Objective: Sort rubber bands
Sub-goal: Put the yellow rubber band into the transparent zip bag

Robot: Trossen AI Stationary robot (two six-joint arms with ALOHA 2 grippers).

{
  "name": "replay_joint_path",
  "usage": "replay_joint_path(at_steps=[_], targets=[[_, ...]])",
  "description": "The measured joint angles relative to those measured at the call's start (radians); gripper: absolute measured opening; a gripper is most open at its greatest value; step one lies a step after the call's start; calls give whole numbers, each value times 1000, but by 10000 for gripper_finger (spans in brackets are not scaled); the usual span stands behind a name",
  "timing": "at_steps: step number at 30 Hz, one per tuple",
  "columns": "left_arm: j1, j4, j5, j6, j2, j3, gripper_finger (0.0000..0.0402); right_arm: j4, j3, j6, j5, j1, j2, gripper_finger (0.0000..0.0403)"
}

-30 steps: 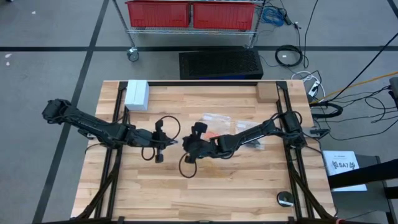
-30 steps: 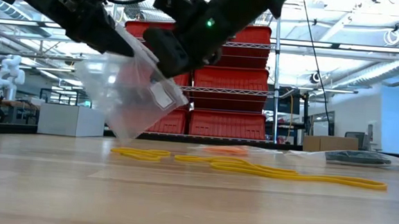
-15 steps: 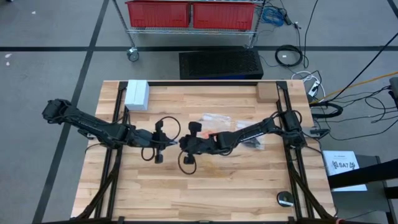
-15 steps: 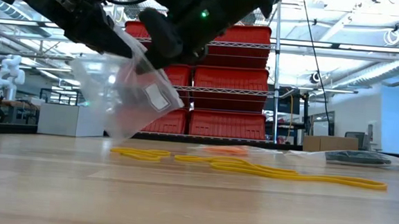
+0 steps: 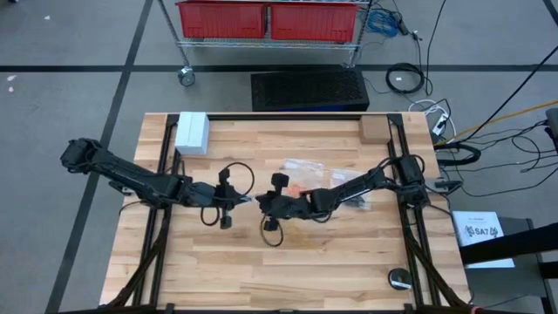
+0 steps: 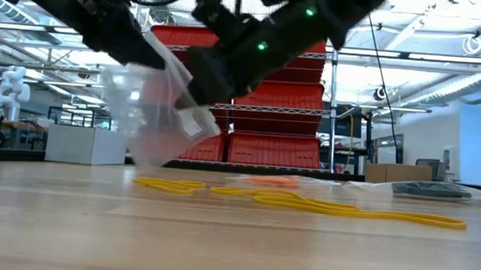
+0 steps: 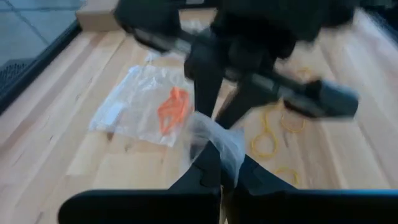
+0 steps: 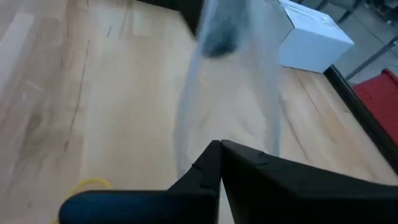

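A clear plastic bag (image 6: 153, 125) hangs above the middle of the table between my two grippers. My left gripper (image 5: 242, 200) and my right gripper (image 5: 260, 202) are both shut on its upper part, tips close together. Several yellow rubber bands (image 6: 170, 184) (image 7: 267, 140) lie flat on the wood below and beside them. Orange rubber bands sit inside a second clear bag (image 7: 173, 109) (image 5: 296, 187) lying on the table behind. A third bag with dark contents (image 5: 356, 201) lies further right. My left gripper pinches the clear bag's top edge (image 7: 214, 140) between its two fingers, coming from the table's left and slanting down. The bag hangs below, clear of the table. My right gripper pinches the opposite side of the bag's top (image 8: 230, 118) between its two fingers, slanting down from the table's right. The plastic stretches away from the fingertips toward the left gripper; one layer or several, I cannot tell.
A white box (image 5: 192, 133) stands at the far left of the table and a small cardboard box (image 5: 373, 129) at the far right. A black round object (image 5: 399, 279) lies near the front right corner. Black cable loops hang under both wrists.
My right gripper has swung slightly toward the left gripper and back again, rolling a little at the bag's top. The bag has swayed and changed shape between the two grippers, staying clear of the table. Both grippers stay shut.
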State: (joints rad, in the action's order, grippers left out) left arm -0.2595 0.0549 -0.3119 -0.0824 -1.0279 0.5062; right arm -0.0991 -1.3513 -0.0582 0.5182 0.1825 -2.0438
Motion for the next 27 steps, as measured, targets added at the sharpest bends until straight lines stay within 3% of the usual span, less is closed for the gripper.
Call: replay_joint_path(at_steps=[7, 14, 23, 27], targets=[[-7, 138, -26, -14, -121, -10, 0, -377, 211, -39, -109, 0, 73, 0], [-5, 158, -34, 21, -213, 42, 0, -287, 193, 104, -135, -24, 65, 15], [-11, 138, -37, 43, -173, 75, 0, -233, 144, 145, -171, -32, 64, 129], [-22, 98, -64, 37, -159, 75, 0, -194, 123, 149, -185, -27, 69, 155]])
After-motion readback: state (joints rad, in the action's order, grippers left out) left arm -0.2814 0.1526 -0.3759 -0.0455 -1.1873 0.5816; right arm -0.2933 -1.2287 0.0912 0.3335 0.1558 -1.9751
